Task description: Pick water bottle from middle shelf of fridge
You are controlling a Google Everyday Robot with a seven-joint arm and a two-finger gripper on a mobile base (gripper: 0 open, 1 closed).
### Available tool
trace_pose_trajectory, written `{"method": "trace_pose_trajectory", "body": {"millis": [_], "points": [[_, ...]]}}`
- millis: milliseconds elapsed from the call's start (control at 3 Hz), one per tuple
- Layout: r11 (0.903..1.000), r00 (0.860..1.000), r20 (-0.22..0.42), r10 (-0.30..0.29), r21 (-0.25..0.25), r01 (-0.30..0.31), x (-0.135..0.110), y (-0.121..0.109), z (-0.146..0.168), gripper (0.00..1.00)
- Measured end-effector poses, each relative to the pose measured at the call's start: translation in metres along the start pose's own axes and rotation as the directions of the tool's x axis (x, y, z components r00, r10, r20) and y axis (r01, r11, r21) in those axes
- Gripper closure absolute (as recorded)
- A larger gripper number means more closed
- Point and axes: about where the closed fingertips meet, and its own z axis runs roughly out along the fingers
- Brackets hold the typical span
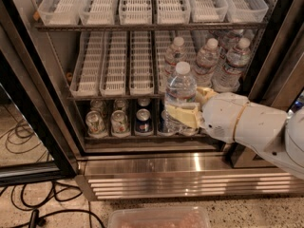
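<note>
I look into the open fridge [280,23]. My gripper [187,112], on a white arm coming from the right, is shut on a clear ribbed water bottle [180,90] with a white cap. It holds the bottle upright in front of the middle shelf [114,97], out past the shelf edge. Yellowish fingers [183,115] wrap the bottle's lower body. Several more water bottles [207,61] stand at the right of the middle shelf behind it. The white slotted lane trays [116,61] on the left of that shelf hold nothing.
Drink cans [119,121] stand in a row on the bottom shelf. The top shelf holds white trays [135,4]. The black door frame [28,127] is at left, the louvered steel grille [190,182] below. Black cables [28,203] lie on the floor. A clear bin [159,218] sits at the bottom.
</note>
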Motion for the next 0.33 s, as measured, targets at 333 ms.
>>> {"method": "trace_pose_trajectory", "body": {"millis": [333], "points": [[1.0000,1.000,0.000,0.000,0.000,0.000,0.0000,0.0000,0.0000,1.00]]}}
